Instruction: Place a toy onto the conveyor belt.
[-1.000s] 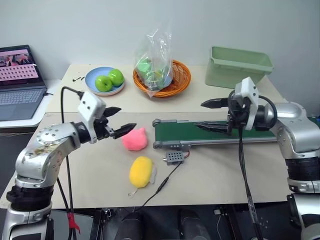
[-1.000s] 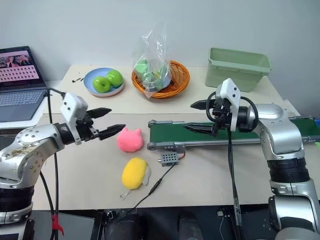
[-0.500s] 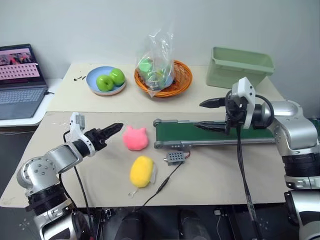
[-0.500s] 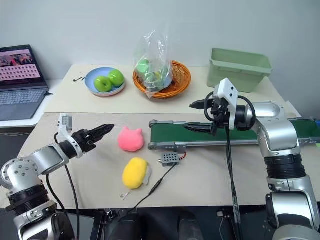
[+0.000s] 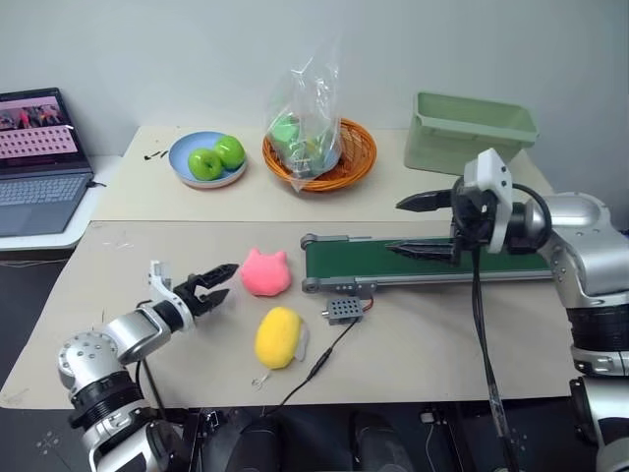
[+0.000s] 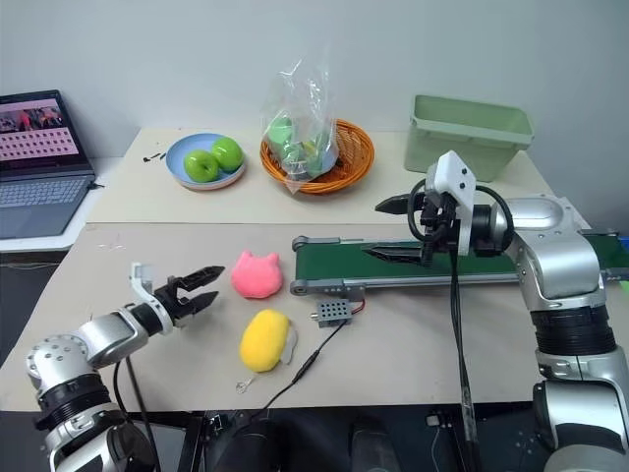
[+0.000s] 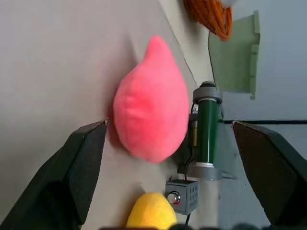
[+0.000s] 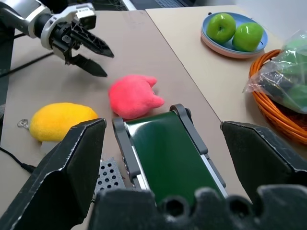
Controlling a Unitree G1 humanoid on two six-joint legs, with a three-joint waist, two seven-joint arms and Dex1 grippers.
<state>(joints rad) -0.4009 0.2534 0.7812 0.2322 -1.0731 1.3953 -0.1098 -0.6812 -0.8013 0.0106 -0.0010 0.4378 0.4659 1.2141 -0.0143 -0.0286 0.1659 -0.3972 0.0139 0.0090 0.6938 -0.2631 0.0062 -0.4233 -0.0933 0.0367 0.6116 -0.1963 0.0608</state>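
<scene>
Now L claw (image 5: 216, 283) has dropped low to the counter (image 5: 118, 256) and rolled over, fingers spread wide, empty, pointing at the toy (image 5: 265, 272) from just beside it; we judge a grasp is lined up. Toy lies on counter, near the conveyor belt (image 5: 432, 258) end roller, not on it. R claw (image 5: 421, 226) unmoved, open, empty, above belt. L wrist view shows toy framed betw. both fingers; head views don't.

Silver metal arms, black claw fingers (image 5: 218, 273), white wrist camera blocks, black cables along forearms.
</scene>
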